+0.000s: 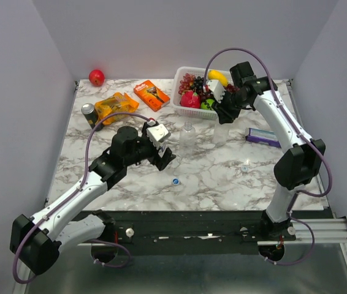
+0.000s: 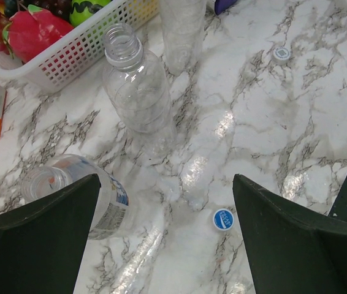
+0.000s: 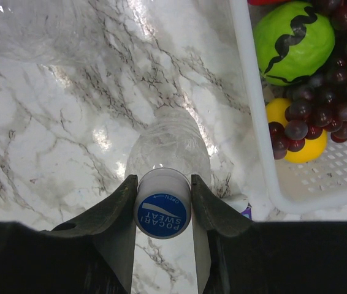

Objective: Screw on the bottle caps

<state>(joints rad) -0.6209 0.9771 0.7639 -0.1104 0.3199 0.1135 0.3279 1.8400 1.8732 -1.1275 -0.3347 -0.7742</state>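
Right gripper [image 3: 163, 184]: fingers pressed against both sides of the blue Pocari Sweat cap [image 3: 163, 212], pinching it. The cap sits over the neck of the gripped bottle [image 3: 168, 144], which stands upright. I cannot tell whether the threads have caught. This bottle stands just beside the front wall of the white basket [image 3: 251, 116], so there is little room on that side. The purple box [image 1: 263, 136] lies near it, toward the table's right edge.

Left gripper [image 2: 166, 180]: fingers spread wide, holding nothing, hanging high over the marble table [image 1: 222, 184] left of centre.
- The labelled bottle [image 2: 103, 199] stands upright by the left finger with its mouth open.
- The uncapped bottle [image 2: 138, 86] stands upright just beyond it, apart from the basket wall.
- The loose blue cap [image 2: 222, 218] lies flat on the marble near the right finger, touching nothing.
- The whitish cap [image 2: 281, 54] lies well apart, out toward the right.

Open room: bare marble runs between the two loose caps and on to the near edge.

Back and left edges:
- The soda can [image 1: 89, 114] and the orange snack bag [image 1: 116, 105] sit near the left edge.
- The orange box [image 1: 151, 94] lies behind them.
- The red apple [image 1: 96, 77] sits in the back-left corner.
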